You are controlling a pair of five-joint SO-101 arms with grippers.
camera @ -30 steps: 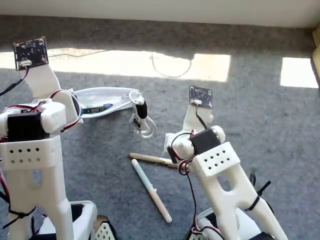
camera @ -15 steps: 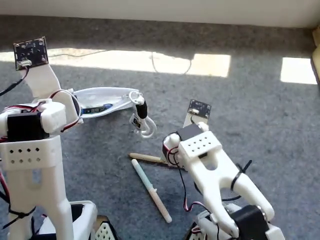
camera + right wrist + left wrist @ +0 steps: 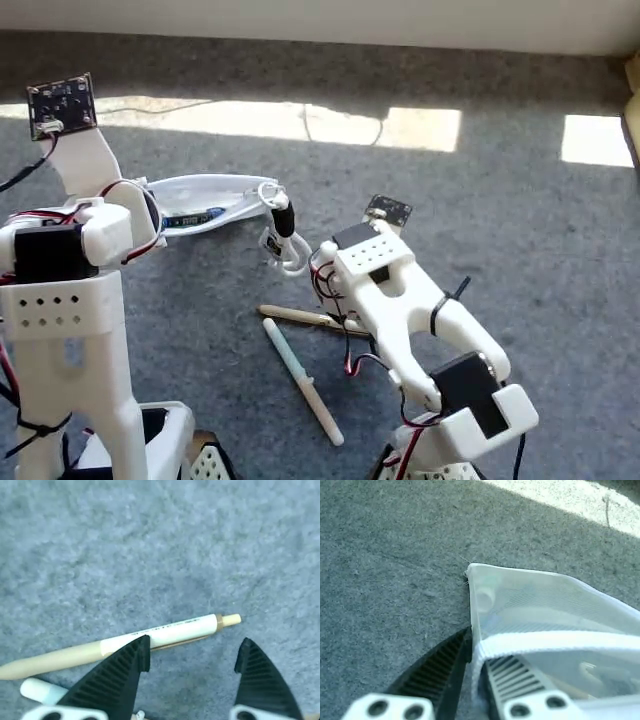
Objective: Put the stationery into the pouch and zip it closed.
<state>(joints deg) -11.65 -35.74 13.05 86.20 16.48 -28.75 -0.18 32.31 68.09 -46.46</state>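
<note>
Downward, right arm (image 3: 400, 300) bent over, right tool (image 3: 195, 644) spread above beige pen (image 3: 170, 630), left tool (image 3: 472, 647) clenched on pouch (image 3: 540, 607) edge.

The high view sits above and behind the arms' bases and looks down and forward across the grey carpet (image 3: 540, 260) from well back. The left wrist view looks along the left gripper (image 3: 476, 655), very close on the pouch (image 3: 545, 610). The right wrist view looks steeply down past the right gripper (image 3: 194, 647), close over the cream pen (image 3: 100, 649). The high view shares both the pouch and the pen with them.
</note>
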